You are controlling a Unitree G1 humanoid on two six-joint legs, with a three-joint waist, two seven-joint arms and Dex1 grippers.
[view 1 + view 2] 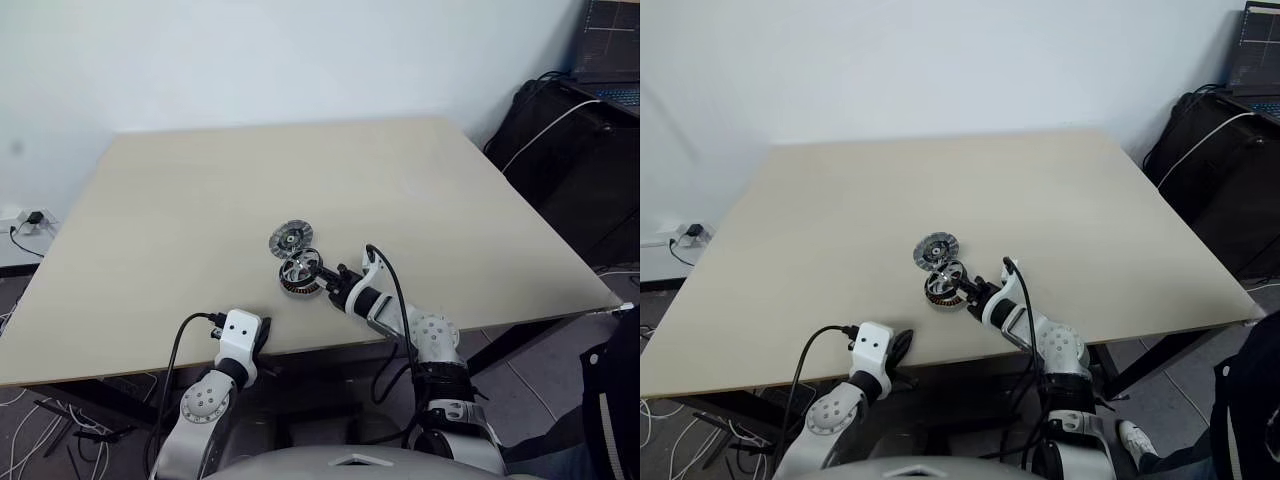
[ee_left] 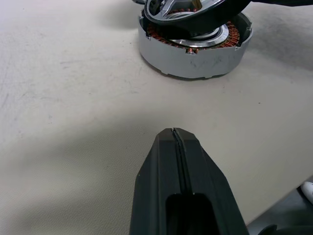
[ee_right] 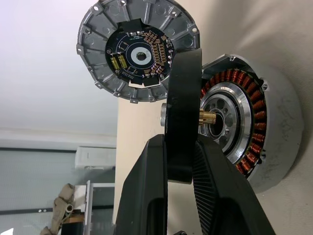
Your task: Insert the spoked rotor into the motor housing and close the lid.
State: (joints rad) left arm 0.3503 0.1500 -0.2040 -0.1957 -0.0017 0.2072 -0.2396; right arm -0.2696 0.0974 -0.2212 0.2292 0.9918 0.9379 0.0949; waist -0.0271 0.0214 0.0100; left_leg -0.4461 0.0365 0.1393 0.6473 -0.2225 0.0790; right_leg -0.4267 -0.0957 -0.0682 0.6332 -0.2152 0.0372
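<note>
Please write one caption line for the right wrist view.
Right tool holds spoked rotor edge-on over motor housing, lid beside.

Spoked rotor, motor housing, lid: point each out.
spoked rotor (image 3: 183,107), right wrist view, its dark rim.
motor housing (image 2: 195,61), left wrist view, its grey outer wall.
lid (image 3: 138,54), right wrist view, its dark centre.

Probably a lab: bare worktable (image 1: 480,230), floor cables (image 1: 30,445), laptop (image 1: 607,50)
</note>
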